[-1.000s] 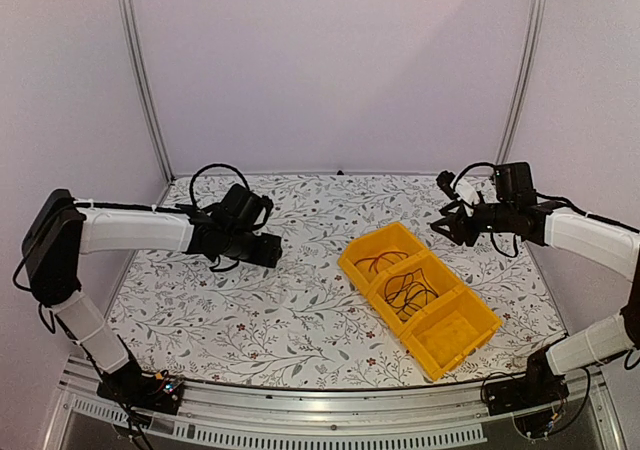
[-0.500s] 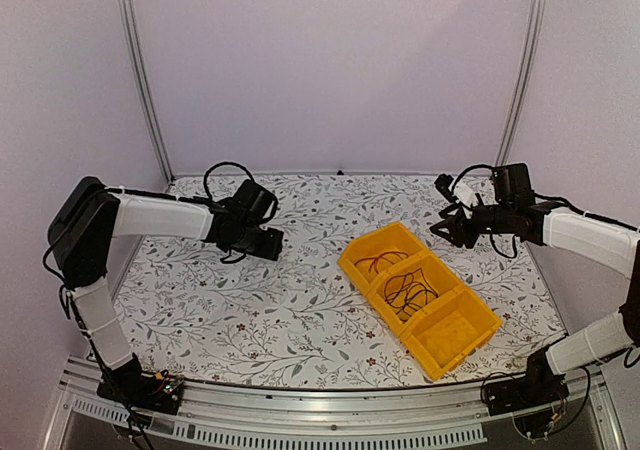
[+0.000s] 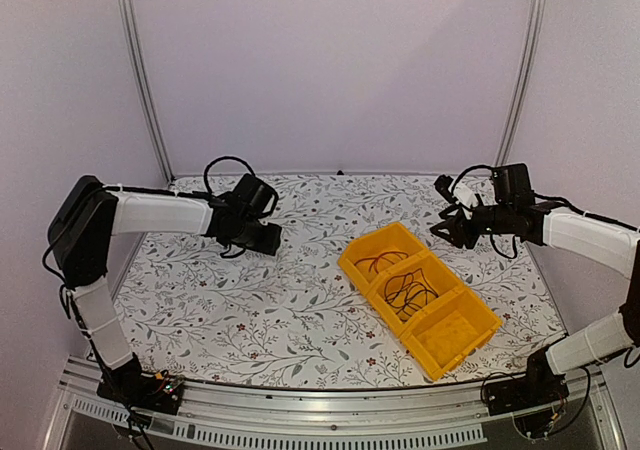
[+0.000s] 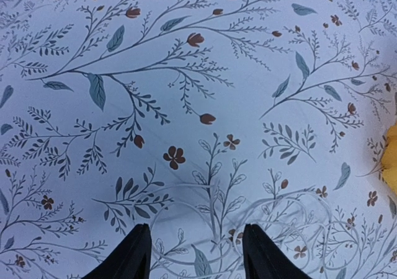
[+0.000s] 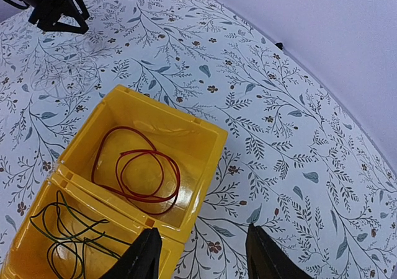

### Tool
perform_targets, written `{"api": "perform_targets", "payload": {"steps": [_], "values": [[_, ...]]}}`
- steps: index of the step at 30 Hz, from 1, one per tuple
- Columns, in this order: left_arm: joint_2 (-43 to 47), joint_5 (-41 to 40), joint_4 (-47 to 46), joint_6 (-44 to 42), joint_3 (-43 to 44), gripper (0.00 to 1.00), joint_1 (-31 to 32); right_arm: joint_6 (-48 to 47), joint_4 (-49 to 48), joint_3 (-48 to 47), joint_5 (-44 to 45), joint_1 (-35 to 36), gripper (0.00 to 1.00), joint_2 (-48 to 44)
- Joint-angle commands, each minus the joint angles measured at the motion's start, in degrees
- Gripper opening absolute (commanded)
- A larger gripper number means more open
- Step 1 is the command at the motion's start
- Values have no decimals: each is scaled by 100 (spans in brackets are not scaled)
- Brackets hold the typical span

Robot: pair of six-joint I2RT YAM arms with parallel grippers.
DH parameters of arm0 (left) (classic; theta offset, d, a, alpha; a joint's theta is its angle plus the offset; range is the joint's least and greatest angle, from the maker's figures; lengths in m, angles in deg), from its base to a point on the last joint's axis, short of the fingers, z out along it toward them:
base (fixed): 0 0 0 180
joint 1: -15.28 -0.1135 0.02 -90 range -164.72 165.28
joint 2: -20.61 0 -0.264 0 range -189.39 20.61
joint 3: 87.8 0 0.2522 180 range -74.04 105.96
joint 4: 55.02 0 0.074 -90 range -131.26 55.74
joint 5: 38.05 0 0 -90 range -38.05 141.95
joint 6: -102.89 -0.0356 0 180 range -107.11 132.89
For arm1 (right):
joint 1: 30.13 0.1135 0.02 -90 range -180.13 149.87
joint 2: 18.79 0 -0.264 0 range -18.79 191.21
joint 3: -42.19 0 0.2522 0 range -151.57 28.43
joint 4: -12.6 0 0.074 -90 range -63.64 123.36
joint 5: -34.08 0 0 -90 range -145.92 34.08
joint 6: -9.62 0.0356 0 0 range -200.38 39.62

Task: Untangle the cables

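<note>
Left gripper (image 4: pixel 194 239) has been eased slightly toward 12 o'clock and is held open, empty, above the pale cable (image 4: pixel 298 220) on the table (image 3: pixel 300 315), with red cable (image 3: pixel 378 262) and dark cable (image 3: pixel 408 292) seen in the yellow bin (image 5: pixel 170 115) at 3 o'clock and right gripper (image 5: pixel 201 235) open, empty, so one pickup is judged left
</note>
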Motion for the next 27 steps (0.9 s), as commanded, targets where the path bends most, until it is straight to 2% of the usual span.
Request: {"api": "perform_targets", "payload": {"steps": [1,6,14,16,18,23,27], "values": [[-81,132,104,-63,327,51,-195,14,100,-57,-111,15,51,64],[-359,481,202,-140,558,45,-227,21,165,-109,-98,9,51,169],[-577,675,87,-148,395,38,-247,12,119,-64,23,9,51,54],[-704,756,151,-150,478,30,-244,-10,123,-64,8,9,51,55],[-771,813,100,-136,477,27,-249,-24,127,-64,-36,11,51,47],[-676,969,171,-95,554,0,-221,-50,135,-49,-89,8,51,-3],[19,804,193,-305,434,0,-97,-107,173,-123,-177,24,51,-59]]}}
